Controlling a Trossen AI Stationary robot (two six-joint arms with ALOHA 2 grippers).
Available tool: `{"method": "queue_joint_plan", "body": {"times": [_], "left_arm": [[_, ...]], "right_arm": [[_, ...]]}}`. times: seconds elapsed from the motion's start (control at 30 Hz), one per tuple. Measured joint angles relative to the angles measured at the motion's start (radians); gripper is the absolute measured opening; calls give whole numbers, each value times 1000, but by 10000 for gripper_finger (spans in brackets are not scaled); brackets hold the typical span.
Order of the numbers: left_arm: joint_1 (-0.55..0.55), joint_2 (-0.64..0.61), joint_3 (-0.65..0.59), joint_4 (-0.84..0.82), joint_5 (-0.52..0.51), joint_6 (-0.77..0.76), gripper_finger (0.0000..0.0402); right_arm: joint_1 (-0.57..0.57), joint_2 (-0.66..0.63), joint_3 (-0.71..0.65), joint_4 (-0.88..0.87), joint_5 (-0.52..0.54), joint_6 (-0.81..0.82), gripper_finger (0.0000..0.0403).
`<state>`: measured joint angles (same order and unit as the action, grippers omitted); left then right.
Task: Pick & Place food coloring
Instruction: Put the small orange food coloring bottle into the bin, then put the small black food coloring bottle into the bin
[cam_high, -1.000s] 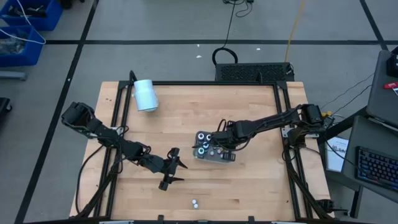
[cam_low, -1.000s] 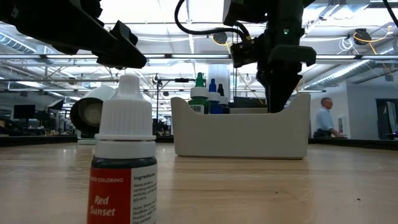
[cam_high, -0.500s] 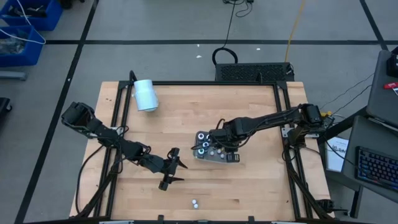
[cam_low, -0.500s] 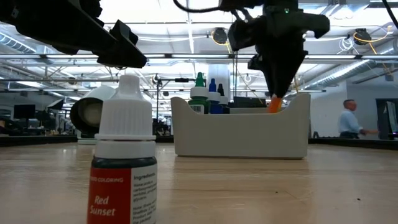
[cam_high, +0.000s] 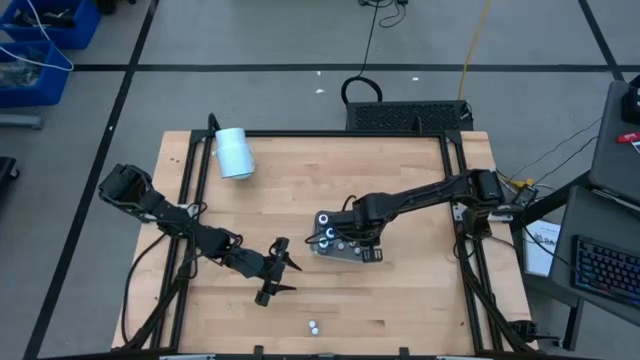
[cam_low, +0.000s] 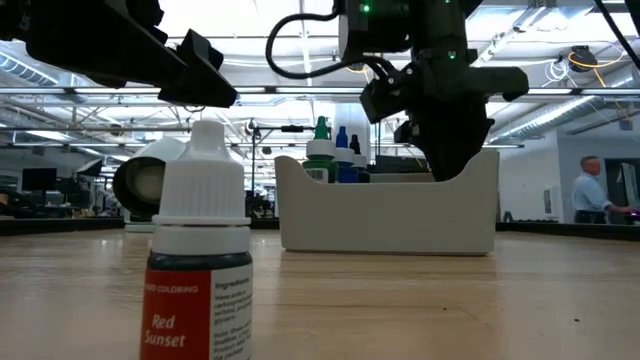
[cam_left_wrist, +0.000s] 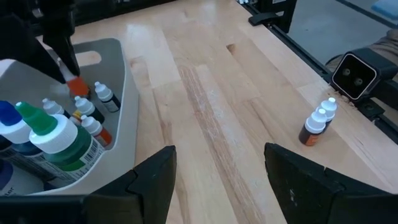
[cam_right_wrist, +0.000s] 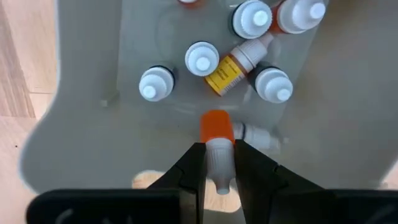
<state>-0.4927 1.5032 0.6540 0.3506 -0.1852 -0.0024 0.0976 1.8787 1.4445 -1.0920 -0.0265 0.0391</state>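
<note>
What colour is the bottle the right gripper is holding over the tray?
Orange body, white cap: the bottle pinched in the right gripper, clearest in the right wrist view.

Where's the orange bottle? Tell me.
Orange bottle hangs in the right gripper just above the grey tray, table centre in the high view.

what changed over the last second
The right gripper, shut on an orange-bodied bottle, lifted it a little, then lowered it back inside. The left gripper, the two bottles near the front edge and the white cylinder stayed put.
</note>
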Motion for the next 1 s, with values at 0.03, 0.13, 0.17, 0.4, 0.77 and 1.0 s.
{"method": "queue_joint_plan", "body": {"times": [0.03, 0.13, 0.17, 0.4, 0.77, 1.0], "left_arm": [[0, 0, 0, 0, 0, 1, 246], [0, 0, 0, 1, 0, 19, 246], [0, 0, 0, 1, 0, 22, 246], [0, 0, 0, 2, 0, 20, 246], [0, 0, 0, 10, 0, 21, 246], [0, 0, 0, 11, 0, 16, 246]], "right_arm": [[-1, 2, 0, 0, 1, -2, 57], [-4, 2, 0, 0, 2, -6, 57], [-5, 2, 0, 3, 3, -7, 57], [-7, 1, 0, 12, 20, -27, 78], [-5, 1, 29, 13, 82, -29, 123], [17, 1, 102, -27, 134, -32, 125]]}}
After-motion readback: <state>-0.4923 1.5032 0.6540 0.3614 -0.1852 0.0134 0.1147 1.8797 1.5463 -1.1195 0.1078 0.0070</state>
